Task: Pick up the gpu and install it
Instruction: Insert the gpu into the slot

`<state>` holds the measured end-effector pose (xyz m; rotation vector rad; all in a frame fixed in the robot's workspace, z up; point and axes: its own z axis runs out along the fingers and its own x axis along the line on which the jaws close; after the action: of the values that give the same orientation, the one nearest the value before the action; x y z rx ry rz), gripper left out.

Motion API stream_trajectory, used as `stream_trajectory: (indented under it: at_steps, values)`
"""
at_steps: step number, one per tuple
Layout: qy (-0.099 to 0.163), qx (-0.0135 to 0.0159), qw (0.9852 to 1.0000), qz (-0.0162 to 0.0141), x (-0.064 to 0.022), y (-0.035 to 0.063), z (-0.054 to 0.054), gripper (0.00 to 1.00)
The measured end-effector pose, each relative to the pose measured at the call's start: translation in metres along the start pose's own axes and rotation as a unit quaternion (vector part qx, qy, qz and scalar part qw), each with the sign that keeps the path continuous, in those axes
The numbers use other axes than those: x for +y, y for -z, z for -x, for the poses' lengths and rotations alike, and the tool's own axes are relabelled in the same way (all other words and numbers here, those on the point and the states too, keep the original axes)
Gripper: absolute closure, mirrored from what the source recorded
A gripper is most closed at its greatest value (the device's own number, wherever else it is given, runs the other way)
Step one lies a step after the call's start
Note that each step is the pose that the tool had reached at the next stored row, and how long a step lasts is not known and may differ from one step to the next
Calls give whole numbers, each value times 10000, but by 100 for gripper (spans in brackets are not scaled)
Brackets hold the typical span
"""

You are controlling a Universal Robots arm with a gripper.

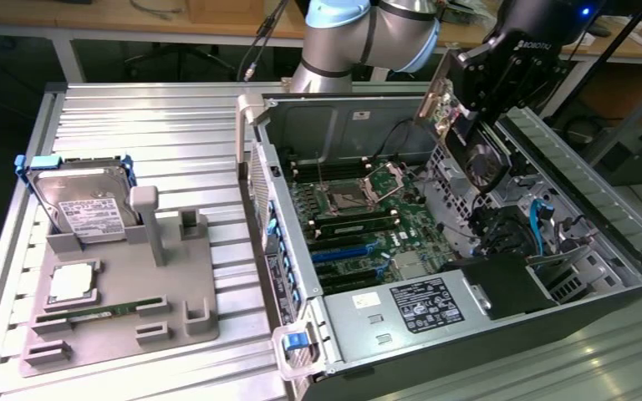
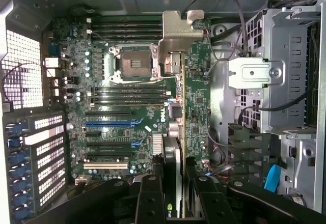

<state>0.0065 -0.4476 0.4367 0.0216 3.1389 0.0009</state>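
Note:
My gripper point(image 1: 484, 113) is shut on the gpu point(image 1: 484, 161), a dark card with a round fan and a long silvery bracket point(image 1: 437, 88). I hold it on edge in the air above the open computer case point(image 1: 298, 104), over the side at the exterior view's right. In the wrist view the gpu point(image 2: 172, 155) runs edge-on between my two black fingers point(image 2: 151, 196), and my gripper point(image 2: 175, 196) hangs over the motherboard point(image 2: 196, 96). The expansion slots point(image 2: 108, 124) lie below, off to one side of the card. The card touches nothing in the case.
On the exterior view's left, a grey fixture point(image 1: 187, 288) holds a silver hard drive in a blue frame point(image 1: 81, 200), a processor point(image 1: 73, 284) and a green memory stick point(image 1: 104, 311). Inside the case are a power supply point(image 1: 410, 309), a drive cage point(image 2: 275, 71) and loose cables point(image 1: 544, 221).

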Motion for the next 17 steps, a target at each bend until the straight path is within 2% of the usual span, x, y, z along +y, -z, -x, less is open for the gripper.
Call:
stream_trajectory:
  at_steps: [17]
  values:
    - [181, 0, 9998, 1, 0, 0, 0, 73]
